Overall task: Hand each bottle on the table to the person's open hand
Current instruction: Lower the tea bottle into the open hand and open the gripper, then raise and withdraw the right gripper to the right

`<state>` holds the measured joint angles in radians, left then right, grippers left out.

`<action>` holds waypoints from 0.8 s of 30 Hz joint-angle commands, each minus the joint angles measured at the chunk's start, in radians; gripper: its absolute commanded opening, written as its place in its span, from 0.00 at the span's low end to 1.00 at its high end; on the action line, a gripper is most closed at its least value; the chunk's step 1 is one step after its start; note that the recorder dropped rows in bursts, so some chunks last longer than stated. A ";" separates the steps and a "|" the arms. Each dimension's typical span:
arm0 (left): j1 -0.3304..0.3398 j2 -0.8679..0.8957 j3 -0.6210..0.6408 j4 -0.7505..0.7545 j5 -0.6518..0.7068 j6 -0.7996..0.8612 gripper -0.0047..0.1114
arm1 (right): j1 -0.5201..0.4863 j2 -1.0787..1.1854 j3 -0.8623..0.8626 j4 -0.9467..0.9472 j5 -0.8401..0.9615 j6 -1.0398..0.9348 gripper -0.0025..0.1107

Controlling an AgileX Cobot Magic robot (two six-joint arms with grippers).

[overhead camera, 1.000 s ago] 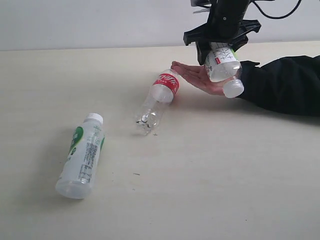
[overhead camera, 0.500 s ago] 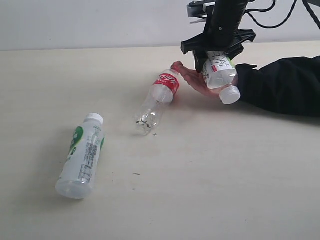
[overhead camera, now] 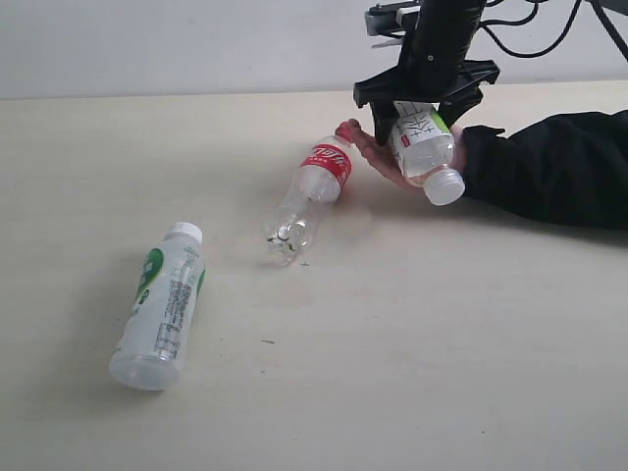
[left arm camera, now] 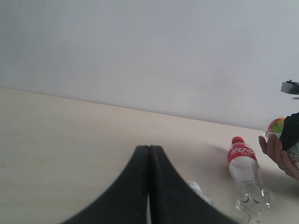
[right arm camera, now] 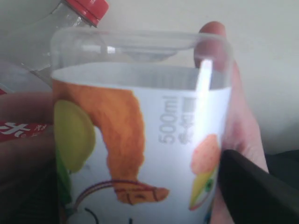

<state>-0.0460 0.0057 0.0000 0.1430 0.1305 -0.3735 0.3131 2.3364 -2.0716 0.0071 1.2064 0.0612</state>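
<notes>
My right gripper (overhead camera: pixel 420 110) is opening around the clear bottle with the fruit-picture label (overhead camera: pixel 424 147) (right arm camera: pixel 140 140), which tilts cap-down onto the person's open hand (overhead camera: pixel 378 157) (right arm camera: pixel 245 135). One black finger (right arm camera: pixel 254 186) is at the label; skin shows on both sides of the bottle. The red-labelled clear bottle (overhead camera: pixel 314 191) (left arm camera: pixel 245 168) lies just left of the hand, its red cap (right arm camera: pixel 88 7) near the fingertips. The white-green bottle (overhead camera: pixel 162 304) lies at the front left of the table (overhead camera: pixel 442 343). My left gripper (left arm camera: pixel 149 154) is shut and empty. The yellow-labelled bottle is out of view.
The person's black-sleeved arm (overhead camera: pixel 549 172) lies across the right side of the table. A pale wall (overhead camera: pixel 177 44) runs behind the table's far edge. The left arm does not show in the exterior view.
My right gripper has come down with the fruit-label bottle, which now rests in the palm. The hand's fingers have not closed around it. The other bottles have not moved.
</notes>
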 commanded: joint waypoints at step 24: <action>-0.004 -0.006 0.000 0.003 -0.005 0.001 0.04 | 0.000 -0.195 -0.003 0.073 0.015 -0.061 0.73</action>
<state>-0.0460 0.0057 0.0000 0.1430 0.1305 -0.3735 0.3131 2.1838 -2.0716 0.0329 1.2188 0.0461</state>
